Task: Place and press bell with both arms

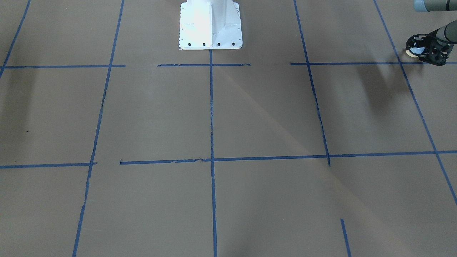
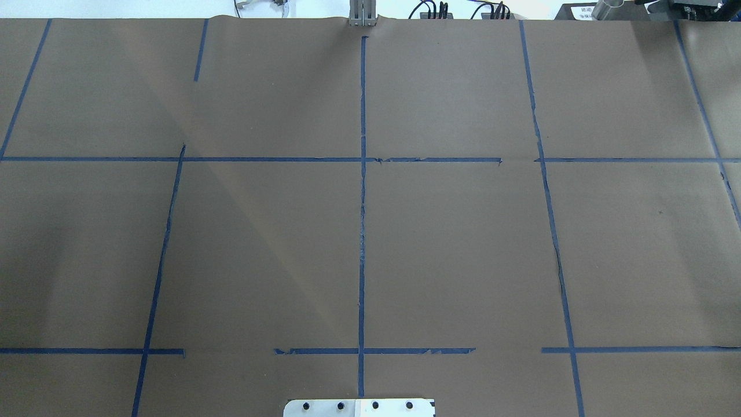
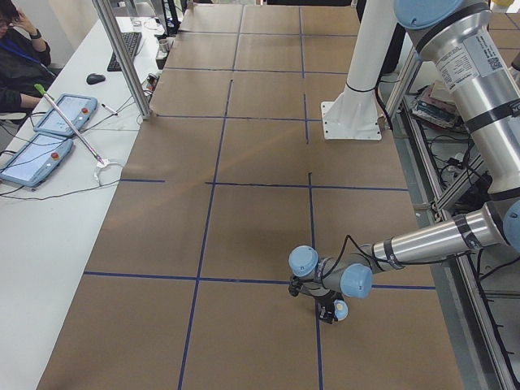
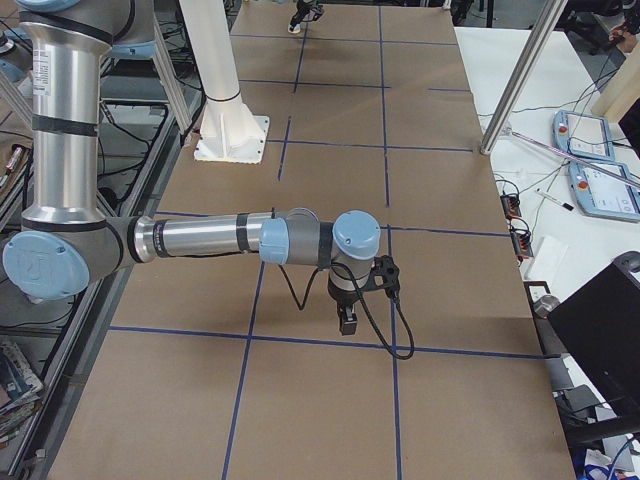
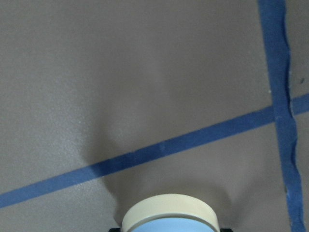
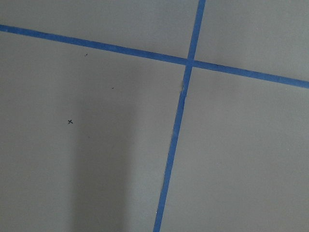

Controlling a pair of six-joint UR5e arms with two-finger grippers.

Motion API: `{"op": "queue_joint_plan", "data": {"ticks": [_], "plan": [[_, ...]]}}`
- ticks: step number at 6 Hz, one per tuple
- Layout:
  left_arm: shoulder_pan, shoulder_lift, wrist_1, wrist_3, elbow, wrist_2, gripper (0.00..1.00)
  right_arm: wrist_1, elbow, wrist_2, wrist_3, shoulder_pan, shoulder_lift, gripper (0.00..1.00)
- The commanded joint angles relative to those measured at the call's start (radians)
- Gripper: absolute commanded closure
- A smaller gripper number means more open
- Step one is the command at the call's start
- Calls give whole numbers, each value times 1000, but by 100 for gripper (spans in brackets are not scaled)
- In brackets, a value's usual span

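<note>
The bell (image 1: 415,51), a light-blue dome with a cream base ring, sits between the fingers of my left gripper (image 1: 424,51) at the table's edge on the robot's left side. The left wrist view shows the bell (image 5: 169,216) at the bottom edge, cream base toward the brown paper, close over a blue tape line. In the exterior left view the left gripper (image 3: 328,305) is closing around the bell (image 3: 340,309) on the table. My right gripper (image 4: 347,322) points down near a tape line; I cannot tell if it is open or shut.
Brown paper with a blue tape grid (image 2: 362,231) covers the table. The white pedestal (image 1: 210,25) stands at the robot's side. A person (image 3: 16,49) and tablets (image 3: 49,130) are at a side desk. A black monitor (image 4: 600,330) stands off the table's far side.
</note>
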Motion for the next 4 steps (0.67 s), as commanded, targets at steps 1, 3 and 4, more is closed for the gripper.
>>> {"op": "queue_joint_plan", "data": {"ticks": [1,3,4], "plan": [[-9,1,-72,-2,-14,0,92,-1,3,-1,1,-1,0,0],[-134,-11,-63,-5,-144,0,94,0,3,1,1,-1,2,0],[-205,-23,-62,-61,-205,-2,96,-1,3,1,1,-1,2,0]]}}
